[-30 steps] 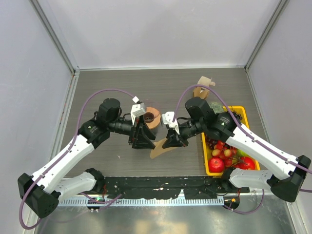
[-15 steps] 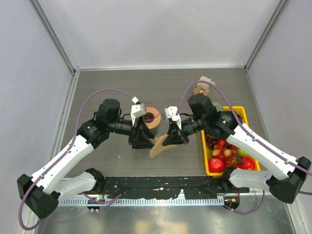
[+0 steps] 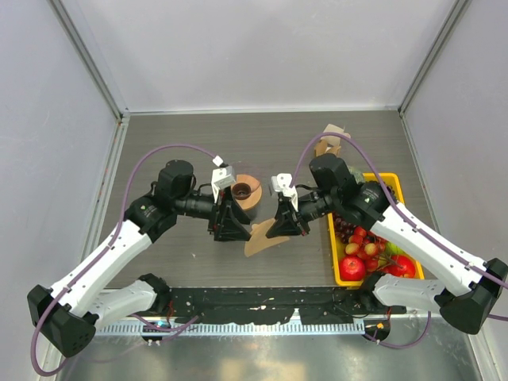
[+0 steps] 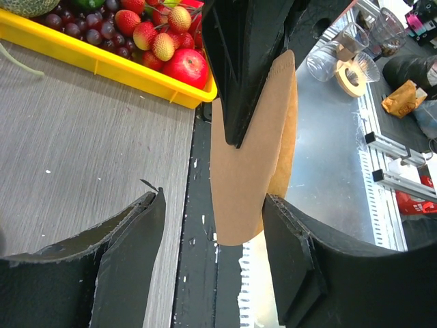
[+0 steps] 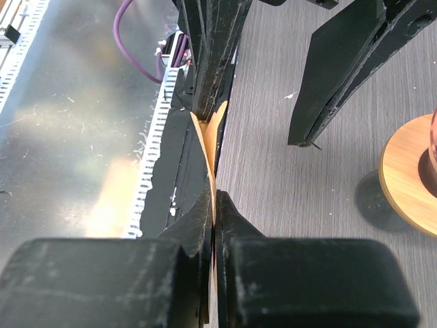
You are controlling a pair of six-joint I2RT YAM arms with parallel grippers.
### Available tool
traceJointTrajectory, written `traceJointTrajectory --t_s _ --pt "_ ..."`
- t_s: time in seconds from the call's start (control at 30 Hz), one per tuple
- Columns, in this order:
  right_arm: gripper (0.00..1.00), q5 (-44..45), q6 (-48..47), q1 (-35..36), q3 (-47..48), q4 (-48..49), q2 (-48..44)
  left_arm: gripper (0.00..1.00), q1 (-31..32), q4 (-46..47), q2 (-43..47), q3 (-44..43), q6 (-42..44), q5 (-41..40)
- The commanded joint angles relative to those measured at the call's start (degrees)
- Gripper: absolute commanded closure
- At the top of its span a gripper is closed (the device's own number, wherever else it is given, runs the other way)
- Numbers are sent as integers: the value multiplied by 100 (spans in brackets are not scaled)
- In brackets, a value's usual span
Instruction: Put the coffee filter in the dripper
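The coffee filter (image 4: 246, 157) is thin matt tan paper, and the fingers (image 4: 130, 253) of the left end effector (image 4: 213, 200) are matt black with rough, fraying edges. The tabletop (image 4: 75, 143) is dull grey with a wood grain, its near strip (image 5: 68, 102) scuffed bare metal with a soft sheen. The tray (image 4: 102, 58) is glossy yellow plastic; the collar of the dripper (image 5: 408, 179) is smooth pale wood.

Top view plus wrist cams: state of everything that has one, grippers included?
Tan-brown paper coffee filter: partly spread open, pinched in the right gripper, not in the dripper.
Clear glass cone dripper with wooden collar: upright, no filter inside.
Right gripper: shut on the filter.
Left gripper: open, straddling the filter.
Yellow plastic tray: loaded with fruit.
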State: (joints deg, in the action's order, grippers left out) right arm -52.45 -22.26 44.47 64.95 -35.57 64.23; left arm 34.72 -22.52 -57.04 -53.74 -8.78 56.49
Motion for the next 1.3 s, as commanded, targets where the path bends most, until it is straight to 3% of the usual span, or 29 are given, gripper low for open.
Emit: traceJointTrajectory --t_s 0.0,0.33,0.57,0.6,0.83,0.97,1.13,1.27 --pt "95 -205 116 -8 -17 296 -33 36 -27 336 17 -286 -133 2" --pt "95 -293 240 0 44 411 81 53 -27 705 -115 -234 -484 222" --pt "95 -249 153 0 -17 349 -6 99 -27 995 -150 -155 -766 626" --pt "95 -214 143 0 -26 288 -15 100 -35 1030 -159 -129 -810 687" --pt "95 -99 -50 -8 -26 121 -77 100 -105 1101 -71 -58 -907 732" --pt "88 -64 -94 0 -17 95 -86 100 -123 1101 -62 -58 -950 706" --pt "95 -55 -147 0 -35 77 -121 100 -123 1110 -62 -23 -836 811" --pt "95 -82 -130 0 -17 86 -69 81 -115 1119 -45 -5 -819 767"
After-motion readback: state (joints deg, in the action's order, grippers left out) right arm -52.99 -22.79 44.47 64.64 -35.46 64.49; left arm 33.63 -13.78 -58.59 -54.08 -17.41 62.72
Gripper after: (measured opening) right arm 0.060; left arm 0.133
